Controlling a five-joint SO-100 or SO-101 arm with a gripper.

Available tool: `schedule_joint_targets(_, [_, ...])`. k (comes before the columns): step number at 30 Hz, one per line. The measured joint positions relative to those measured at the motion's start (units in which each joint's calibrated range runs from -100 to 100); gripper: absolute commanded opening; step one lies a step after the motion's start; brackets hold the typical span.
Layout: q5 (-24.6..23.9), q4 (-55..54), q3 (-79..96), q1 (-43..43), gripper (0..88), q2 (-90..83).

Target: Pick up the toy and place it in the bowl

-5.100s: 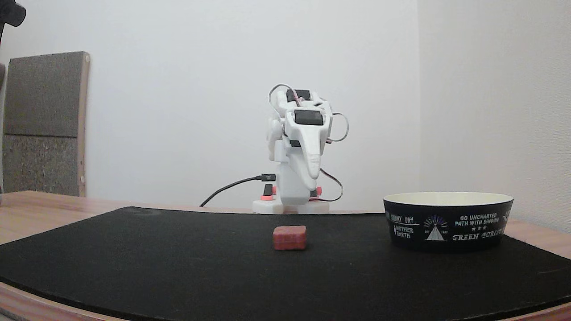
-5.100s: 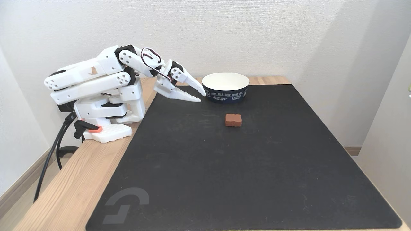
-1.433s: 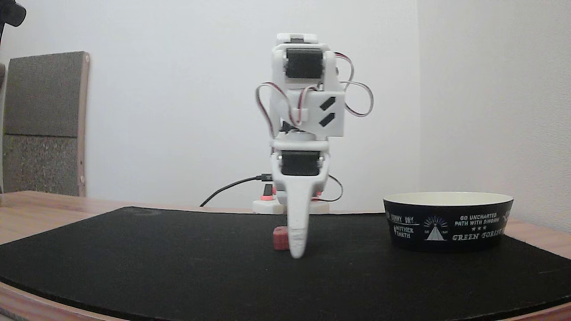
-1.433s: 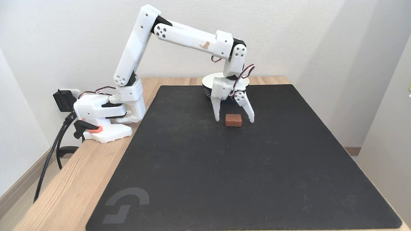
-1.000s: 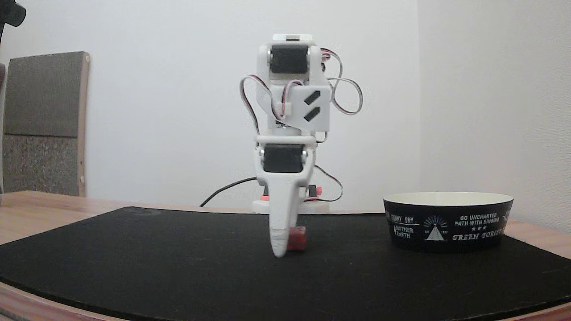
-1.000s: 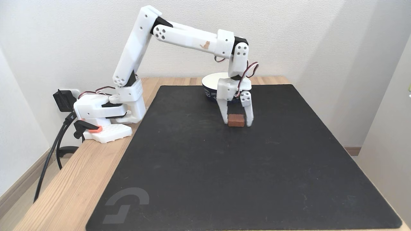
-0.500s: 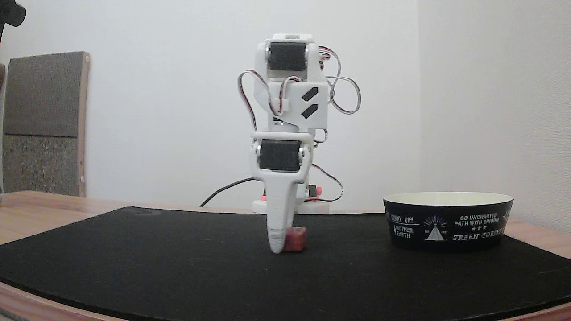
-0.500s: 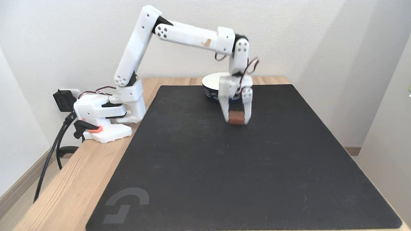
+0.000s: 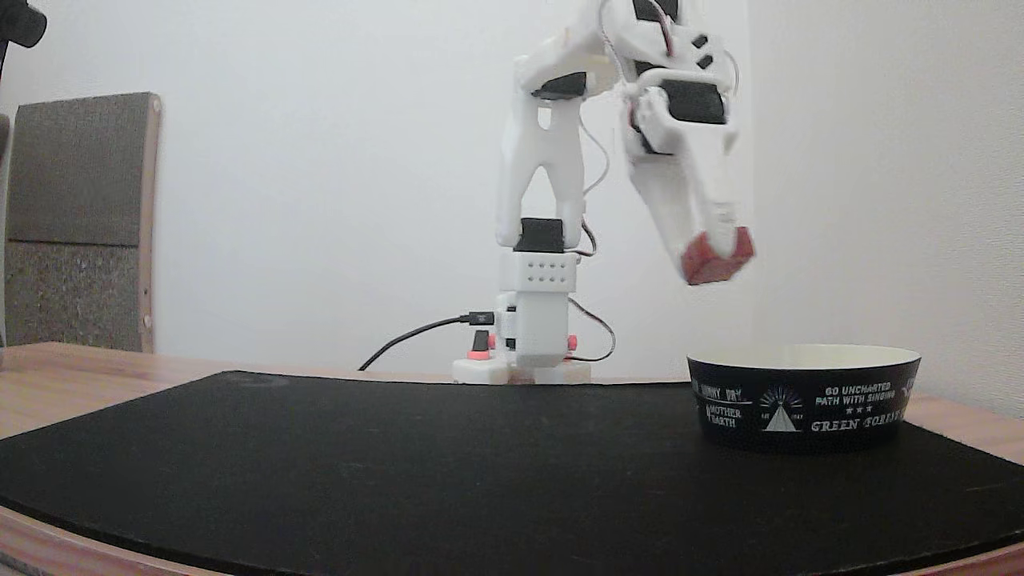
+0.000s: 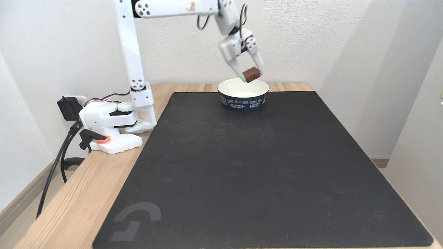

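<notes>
The reddish-brown toy [image 9: 717, 256] [image 10: 251, 74] hangs in the air, clamped between the white fingers of my gripper [image 9: 714, 258] [image 10: 251, 74]. The gripper is shut on it and tilts down toward the bowl. The bowl [image 9: 802, 395] [image 10: 243, 93] is black outside with white print and cream inside; it stands on the black mat at the right of the low fixed view and at the far end in the high one. In the low fixed view the toy sits well above the bowl's rim, over its left edge. In the high fixed view it hangs over the bowl's opening.
A large black mat [image 10: 263, 173] covers most of the wooden table [image 10: 86, 193]. The arm's base [image 10: 110, 121] with its cables stands at the left table edge in the high view. White walls close in behind and at the right. A grey padded board [image 9: 76, 224] leans at the left.
The gripper closed on the toy on the mat, then lifted it high and swung it over to the bowl. The arm's upper link now stands upright.
</notes>
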Motion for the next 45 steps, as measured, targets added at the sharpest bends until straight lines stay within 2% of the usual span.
schedule_joint_targets(2, [0.00,-3.80,5.01,-1.58,7.2,-1.58])
schedule_joint_targets(4, [-0.15,-12.83,15.40,-3.75,12.8,-5.33])
schedule_joint_targets(7, [0.05,-18.07,21.45,-4.74,24.7,-5.91])
schedule_joint_targets(8, [-0.10,-19.33,22.67,-4.99,31.5,-6.08])
schedule_joint_targets(12, [0.00,-21.19,24.19,-6.66,36.2,-6.74])
schedule_joint_targets(19, [0.00,-21.19,24.19,-5.16,34.7,-7.24])
schedule_joint_targets(21, [0.00,-21.19,24.56,-3.16,27.8,-8.49])
schedule_joint_targets(22, [0.00,-21.19,25.32,-1.66,17.2,-9.91])
schedule_joint_targets(23, [0.00,-21.19,27.21,2.91,13.2,-13.24])
schedule_joint_targets(25, [-0.21,-21.27,29.10,6.16,9.5,-15.57])
schedule_joint_targets(28, [0.51,-21.36,38.45,12.65,8.7,-25.15])
schedule_joint_targets(36, [1.49,-24.06,60.56,18.89,9.2,-41.88])
schedule_joint_targets(37, [1.49,-25.83,67.27,18.23,9.2,-47.63])
schedule_joint_targets(40, [1.34,-27.10,74.35,18.98,9.2,-54.54])
schedule_joint_targets(45, [1.70,-27.27,88.05,15.23,9.2,-72.61])
